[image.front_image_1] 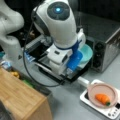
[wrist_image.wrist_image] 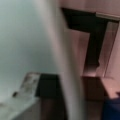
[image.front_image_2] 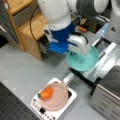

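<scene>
Teal plastic fills most of my wrist view: the bowl [wrist_image.wrist_image: 25, 45] sits right against my pincer [image.front_image_2: 75, 51], its rim [wrist_image.wrist_image: 63, 62] running between my fingers. I seem to be clamped on that rim, the bowl hanging tilted above the oven's open door. A rim grip is thin; my worry is the bowl twisting or slipping out and dropping onto the door. Swinging low could also clip the pink pan [image.front_image_2: 53, 96] with the carrot [image.front_image_2: 46, 93] on the white induction cooktop [image.front_image_2: 37, 106] down on the bench [image.front_image_2: 22, 67].
</scene>
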